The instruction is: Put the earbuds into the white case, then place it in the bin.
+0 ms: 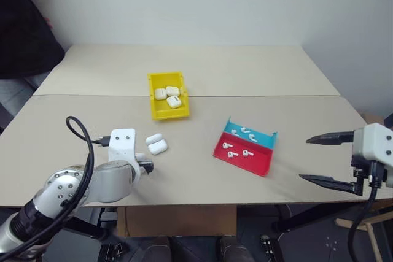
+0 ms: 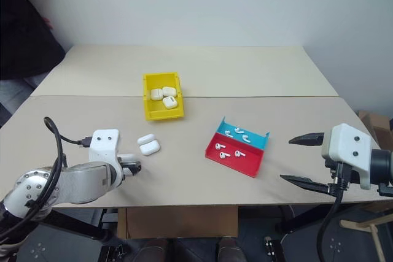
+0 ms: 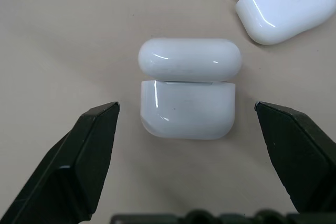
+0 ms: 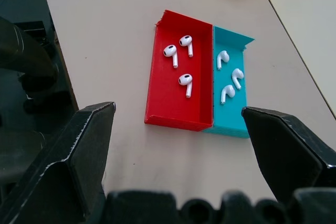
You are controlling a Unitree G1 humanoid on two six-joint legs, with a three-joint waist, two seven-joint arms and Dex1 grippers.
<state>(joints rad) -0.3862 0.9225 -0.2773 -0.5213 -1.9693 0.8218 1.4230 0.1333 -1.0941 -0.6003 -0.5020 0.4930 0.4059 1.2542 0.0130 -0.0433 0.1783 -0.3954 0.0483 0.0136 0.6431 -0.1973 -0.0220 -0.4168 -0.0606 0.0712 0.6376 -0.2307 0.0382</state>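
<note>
White case (image 3: pixel 187 94) lies on the bench (image 1: pixel 202 170), lid ajar, centred ahead of the left fingers (image 3: pixel 89 156); these are spread wide, touching nothing. Bin (image 1: pixel 156 110) with three cases sits farther out. Earbuds (image 4: pixel 179 59) lie in red-and-blue tray (image 4: pixel 157 98), ahead of the right fingers (image 4: pixel 286 150), also wide and empty. Bench is beige; pale wall (image 1: pixel 215 4) behind.

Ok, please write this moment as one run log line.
left gripper: open, facing white case, lid open | right gripper: open, facing earbuds in tray | bin: three cases
</note>
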